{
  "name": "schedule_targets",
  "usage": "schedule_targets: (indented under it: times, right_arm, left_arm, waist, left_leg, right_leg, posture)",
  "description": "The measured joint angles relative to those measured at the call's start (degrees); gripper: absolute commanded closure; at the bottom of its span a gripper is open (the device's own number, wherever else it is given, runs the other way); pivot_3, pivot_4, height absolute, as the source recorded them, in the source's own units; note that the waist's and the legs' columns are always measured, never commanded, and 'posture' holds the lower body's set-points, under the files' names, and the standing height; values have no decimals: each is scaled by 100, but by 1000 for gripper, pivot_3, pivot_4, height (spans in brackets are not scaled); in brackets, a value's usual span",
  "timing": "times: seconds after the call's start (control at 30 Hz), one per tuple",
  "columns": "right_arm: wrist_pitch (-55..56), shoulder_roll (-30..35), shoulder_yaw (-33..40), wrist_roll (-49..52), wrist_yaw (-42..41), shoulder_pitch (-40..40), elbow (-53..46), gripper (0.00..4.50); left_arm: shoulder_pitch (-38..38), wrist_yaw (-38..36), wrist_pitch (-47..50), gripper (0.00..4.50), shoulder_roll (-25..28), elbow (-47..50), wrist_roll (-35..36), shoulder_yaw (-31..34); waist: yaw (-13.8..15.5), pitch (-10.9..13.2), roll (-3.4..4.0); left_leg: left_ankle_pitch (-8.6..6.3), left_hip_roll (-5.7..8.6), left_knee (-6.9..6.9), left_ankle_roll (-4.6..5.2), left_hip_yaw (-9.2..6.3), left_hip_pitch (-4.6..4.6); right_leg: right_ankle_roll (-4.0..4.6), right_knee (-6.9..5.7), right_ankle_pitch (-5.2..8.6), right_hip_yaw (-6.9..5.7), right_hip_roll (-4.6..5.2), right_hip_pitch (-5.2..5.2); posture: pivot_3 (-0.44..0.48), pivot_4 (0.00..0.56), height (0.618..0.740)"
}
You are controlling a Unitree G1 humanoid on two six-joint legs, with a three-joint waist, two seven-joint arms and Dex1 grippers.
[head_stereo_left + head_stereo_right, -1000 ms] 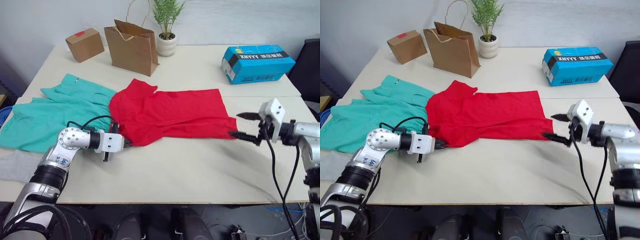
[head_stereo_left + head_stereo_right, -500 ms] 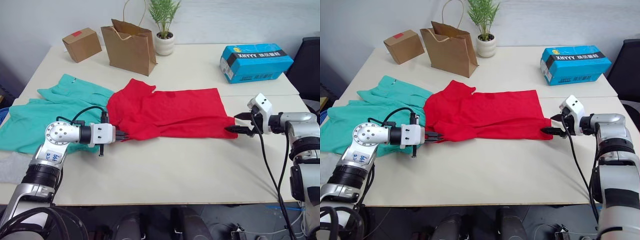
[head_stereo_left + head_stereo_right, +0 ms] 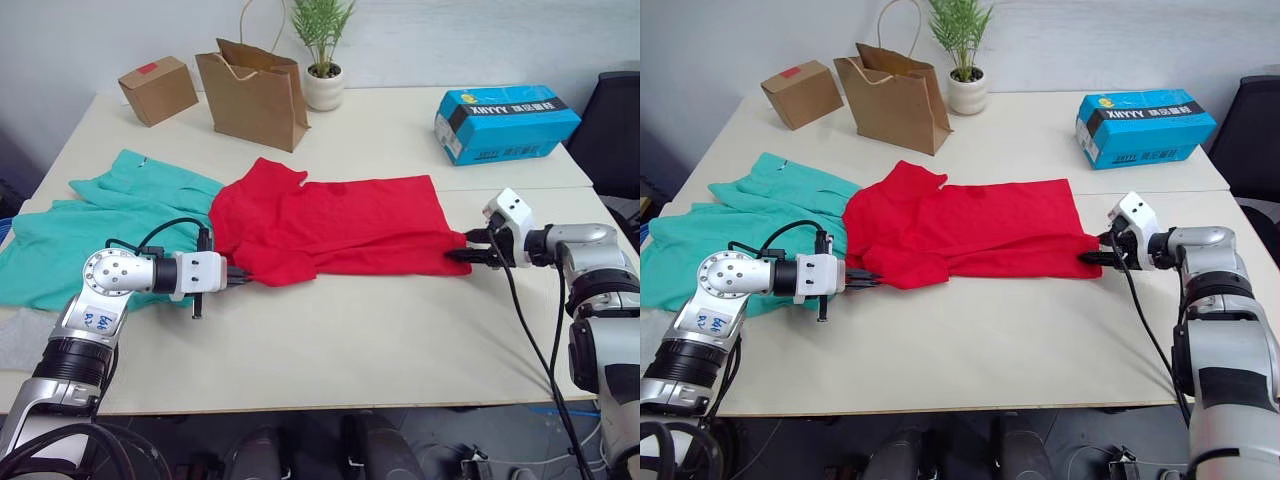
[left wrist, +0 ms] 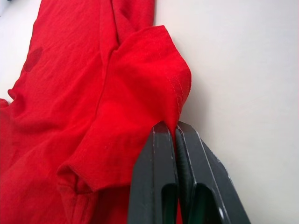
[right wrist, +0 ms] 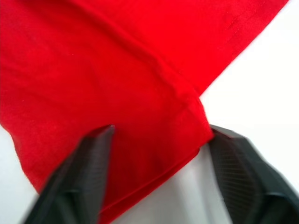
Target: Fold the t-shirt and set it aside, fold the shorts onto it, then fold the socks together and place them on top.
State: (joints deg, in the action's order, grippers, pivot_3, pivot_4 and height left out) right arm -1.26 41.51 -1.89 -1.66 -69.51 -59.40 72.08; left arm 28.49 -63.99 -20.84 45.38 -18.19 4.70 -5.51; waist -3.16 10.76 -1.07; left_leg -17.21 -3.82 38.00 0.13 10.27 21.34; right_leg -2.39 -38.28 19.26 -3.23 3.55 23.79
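Note:
The red t-shirt (image 3: 330, 225) lies spread across the middle of the table, its sleeve end overlapping the teal shorts (image 3: 95, 230) to the left. My left gripper (image 3: 240, 278) is shut on the near sleeve's hem; the left wrist view shows the fingers (image 4: 156, 154) pinching the red fabric. My right gripper (image 3: 462, 248) is at the shirt's near right hem corner. It is open, with the two fingers straddling the corner fold (image 5: 187, 121). A light grey sock (image 3: 18, 338) lies at the table's near left edge.
Along the back of the table (image 3: 350, 340) stand a cardboard box (image 3: 157, 88), a brown paper bag (image 3: 255, 90), a potted plant (image 3: 322, 85) and a blue box (image 3: 505, 122). A black chair (image 3: 615, 130) is at the far right.
My right gripper has moved left from beside the shirt, so its open fingers now straddle the hem corner. The left gripper still grips the sleeve. The camera has shifted slightly.

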Motion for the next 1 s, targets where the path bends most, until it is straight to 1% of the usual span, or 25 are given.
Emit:
schedule_targets:
  times: [0.1,0.13,0.2,0.43,0.5,0.6,0.67,0.73,0.8,0.87,0.93,1.0]
  right_arm:
    - [9,20,24,2,-71,-2,0,3402]
    - [12,49,32,3,-105,-3,0,3820]
    - [23,128,69,12,-189,-7,0,4460]
    - [372,229,270,157,-583,17,-206,4460]
    - [655,289,373,275,-798,147,-447,4460]
    - [982,463,461,407,-1217,511,-885,4460]
    - [1079,610,517,600,-1499,990,-1388,4460]
    - [1037,708,720,909,-1637,1651,-2121,4460]
    - [1010,723,901,1180,-1651,2097,-2628,4460]
    - [1041,713,1117,1489,-1611,2609,-3336,4460]
    - [1193,701,1317,1723,-1524,3235,-4031,4460]
    - [1400,626,1420,1869,-1420,3767,-4465,4460]
  left_arm:
    - [0,6,30,4500,0,4,-1,0]
    - [-1,6,36,4500,0,10,-1,0]
    - [-9,7,60,4500,1,15,-1,1]
    - [-119,5,174,4500,12,50,4,7]
    - [-226,-26,345,4500,52,248,89,57]
    - [-523,-178,786,4500,275,644,363,246]
    - [-834,-227,1166,4500,388,995,689,483]
    - [-1184,-230,1596,4500,498,1351,1009,767]
    - [-1435,-228,1887,4500,557,1534,1177,943]
    - [-1723,-227,2195,4500,614,1771,1308,1054]
    - [-2068,-232,2493,4500,658,1988,1409,1173]
    - [-2377,-242,2737,4500,723,2112,1485,1252]
  waist:
    - [-2,0,0]
    - [-2,0,0]
    - [-2,0,0]
    - [-4,0,0]
    - [-4,0,0]
    - [-3,0,0]
    - [1,0,0]
    - [9,0,0]
    - [10,0,0]
    - [10,0,0]
    - [12,0,0]
    - [15,0,0]
  left_leg:
    - [0,0,-1,0,0,0]
    - [0,0,-1,-1,0,0]
    - [-1,0,-1,-1,0,0]
    - [-1,0,-2,-1,0,0]
    - [-2,-1,-4,-3,0,0]
    - [-4,-2,-7,-6,-1,0]
    - [-5,-2,-8,-6,-3,0]
    - [-5,-3,-8,-6,-6,0]
    - [-5,-3,-6,-6,-6,-6]
    - [-6,-3,-6,-6,-9,-14]
    - [-7,-4,-9,-8,-11,-14]
    - [-7,-4,-13,-9,-12,-16]
  right_leg:
    - [0,1,0,0,0,0]
    - [0,1,0,0,0,0]
    - [0,1,0,0,0,0]
    - [0,2,0,1,0,1]
    - [-1,2,1,1,-1,1]
    - [-1,8,1,1,-2,1]
    - [-2,11,2,1,-1,-1]
    - [-2,14,2,1,0,-3]
    - [-2,12,2,2,1,-8]
    - [-2,11,2,2,0,-15]
    - [-2,14,2,2,0,-15]
    - [-2,18,2,2,-1,-17]
  posture:
    - [0,150,740]
    - [0,150,740]
    - [0,150,740]
    - [0,150,740]
    - [0,150,740]
    - [0,150,740]
    - [0,150,740]
    - [0,150,740]
    - [0,150,740]
    - [0,150,740]
    - [0,150,740]
    - [0,150,740]
